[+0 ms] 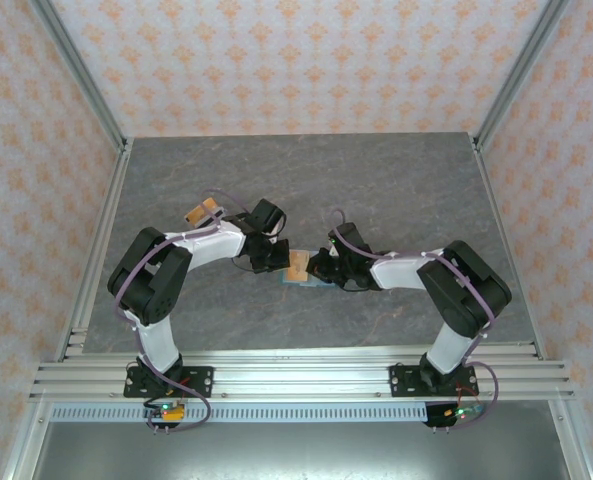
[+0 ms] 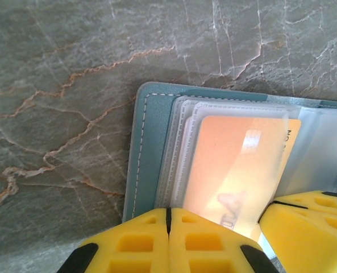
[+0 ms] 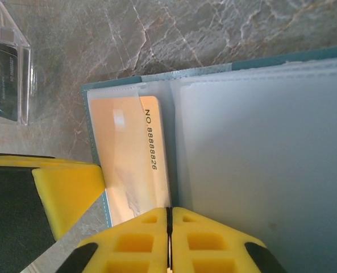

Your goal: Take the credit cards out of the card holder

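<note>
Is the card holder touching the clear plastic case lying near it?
Apart. The right wrist view shows a strip of bare table between the card holder and the clear plastic case.

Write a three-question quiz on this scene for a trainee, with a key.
1. True or false: the orange card lies loose on the table, clear of the card holder.
2. Pick one. The left gripper and right gripper are: A both shut; B both wide open; C left open, right shut.
3. Short answer: is the card holder lying open or folded closed?
Key: 1 false, the card sits at least partly in one of the holder's clear sleeves. 2 A. 3 open, with the clear sleeves showing.
</note>
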{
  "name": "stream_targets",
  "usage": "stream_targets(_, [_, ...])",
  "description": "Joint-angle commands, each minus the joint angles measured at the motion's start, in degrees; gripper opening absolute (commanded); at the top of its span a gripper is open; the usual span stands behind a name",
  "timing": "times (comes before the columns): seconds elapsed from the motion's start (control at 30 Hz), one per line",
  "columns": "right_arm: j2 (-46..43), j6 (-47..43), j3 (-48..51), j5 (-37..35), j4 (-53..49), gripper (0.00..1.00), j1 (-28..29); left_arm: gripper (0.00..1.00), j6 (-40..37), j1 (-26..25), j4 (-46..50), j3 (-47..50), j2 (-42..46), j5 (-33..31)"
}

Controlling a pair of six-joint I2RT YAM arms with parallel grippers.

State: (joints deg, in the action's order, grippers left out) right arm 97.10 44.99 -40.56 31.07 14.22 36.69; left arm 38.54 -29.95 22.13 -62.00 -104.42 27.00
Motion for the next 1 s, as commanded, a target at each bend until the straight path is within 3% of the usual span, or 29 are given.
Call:
stream_targets(0.0, [-1.9,0.2,0.8,0.3,3.5,0.05,0.2,0.07,-0.6,-0.1,2.0,0.6,-2.6,-1.2])
stream_targets(0.23, [-4.5,0.3,2.4,-1.6,4.0,0.00,-0.1,0.09,-1.1,0.0,2.5,0.2,-1.6,-1.0])
stream_targets(0.97, [-3.4,-0.2,1.4,-6.6,-5.3,0.00,-0.7,0.08,-2.2,0.9,4.3,-1.3,1.4,-0.5])
